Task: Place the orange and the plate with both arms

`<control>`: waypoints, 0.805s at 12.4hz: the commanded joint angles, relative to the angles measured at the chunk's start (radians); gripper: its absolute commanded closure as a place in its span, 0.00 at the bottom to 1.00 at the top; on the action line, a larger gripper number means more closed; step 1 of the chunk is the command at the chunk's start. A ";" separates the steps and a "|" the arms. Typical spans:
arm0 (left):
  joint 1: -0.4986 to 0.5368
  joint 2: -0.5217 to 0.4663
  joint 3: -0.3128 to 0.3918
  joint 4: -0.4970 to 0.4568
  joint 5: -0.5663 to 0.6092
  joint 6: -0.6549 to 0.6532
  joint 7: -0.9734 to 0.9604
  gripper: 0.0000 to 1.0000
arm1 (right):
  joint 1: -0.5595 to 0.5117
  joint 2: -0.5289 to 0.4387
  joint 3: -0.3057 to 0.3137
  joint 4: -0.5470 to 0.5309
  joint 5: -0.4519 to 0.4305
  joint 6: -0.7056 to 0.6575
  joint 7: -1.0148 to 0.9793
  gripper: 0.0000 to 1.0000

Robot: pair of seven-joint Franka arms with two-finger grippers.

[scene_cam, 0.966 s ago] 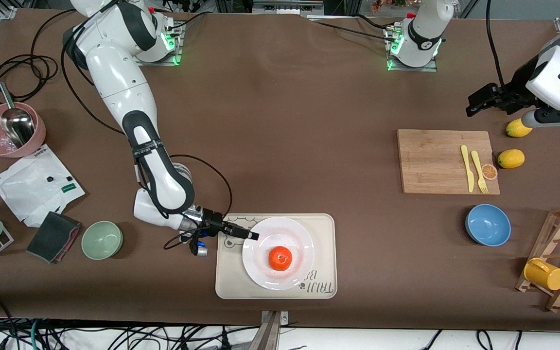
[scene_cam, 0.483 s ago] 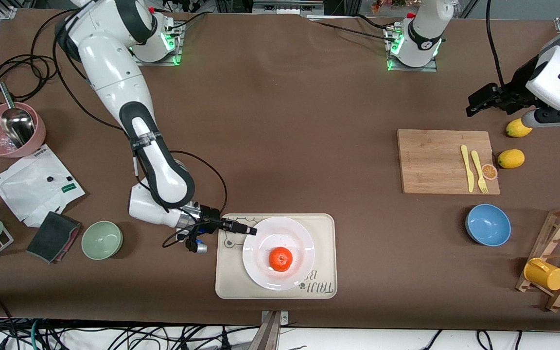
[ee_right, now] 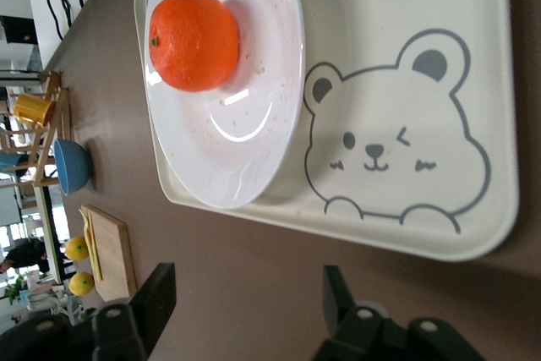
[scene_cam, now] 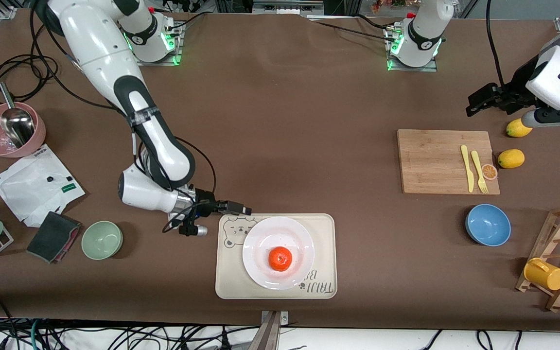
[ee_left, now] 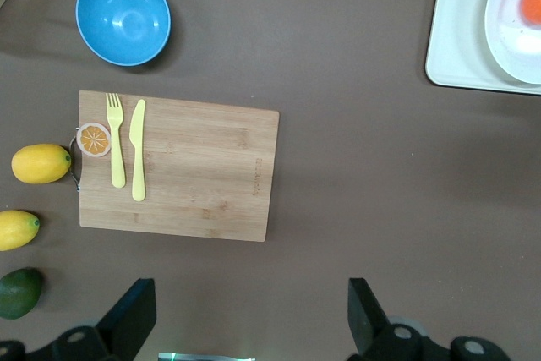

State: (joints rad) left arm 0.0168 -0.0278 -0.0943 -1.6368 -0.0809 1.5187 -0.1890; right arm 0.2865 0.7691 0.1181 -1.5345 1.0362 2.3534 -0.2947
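The orange [scene_cam: 280,258] sits in the middle of the white plate [scene_cam: 260,241], which rests on the cream bear tray [scene_cam: 320,227]. My right gripper [scene_cam: 244,210] is open and holds nothing. It hovers over the brown table just off the tray's bear corner, clear of the plate. The right wrist view shows the orange [ee_right: 193,40] on the plate [ee_right: 254,133], with bare table between the gripper's [ee_right: 249,287] fingers. My left gripper [scene_cam: 474,104] waits open over the left arm's end of the table. Its wrist view shows its gripper [ee_left: 251,295] open and the plate's edge [ee_left: 507,48].
A wooden cutting board [scene_cam: 435,160] carries a yellow fork and knife, with two lemons [scene_cam: 511,158] beside it. A blue bowl [scene_cam: 488,224] and a mug rack [scene_cam: 559,260] stand nearer the camera. A green bowl [scene_cam: 102,239], dark cloth [scene_cam: 54,236] and pink bowl [scene_cam: 10,131] occupy the right arm's end.
My right gripper has let go of the plate's rim, opened, and drawn back off the tray toward its base. Plate and orange stay put. The left arm has not moved.
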 commanded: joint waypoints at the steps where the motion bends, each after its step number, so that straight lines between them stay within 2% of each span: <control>1: 0.005 0.015 0.001 0.034 -0.023 -0.025 0.005 0.00 | -0.009 -0.213 -0.029 -0.243 -0.096 -0.005 0.003 0.00; 3: 0.003 0.015 0.001 0.035 -0.023 -0.025 0.005 0.00 | -0.009 -0.327 -0.051 -0.358 -0.168 -0.022 0.002 0.00; 5: 0.003 0.015 0.001 0.035 -0.023 -0.025 0.003 0.00 | -0.009 -0.416 -0.092 -0.418 -0.247 -0.106 0.000 0.00; 7: 0.005 0.015 0.001 0.035 -0.023 -0.025 0.005 0.00 | -0.009 -0.502 -0.138 -0.437 -0.359 -0.216 0.008 0.00; 10: 0.003 0.015 0.001 0.035 -0.023 -0.026 0.005 0.00 | -0.010 -0.612 -0.195 -0.427 -0.572 -0.353 0.009 0.00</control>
State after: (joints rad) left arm 0.0169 -0.0274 -0.0943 -1.6344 -0.0809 1.5171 -0.1890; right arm 0.2761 0.2488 -0.0547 -1.9229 0.5616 2.0599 -0.2937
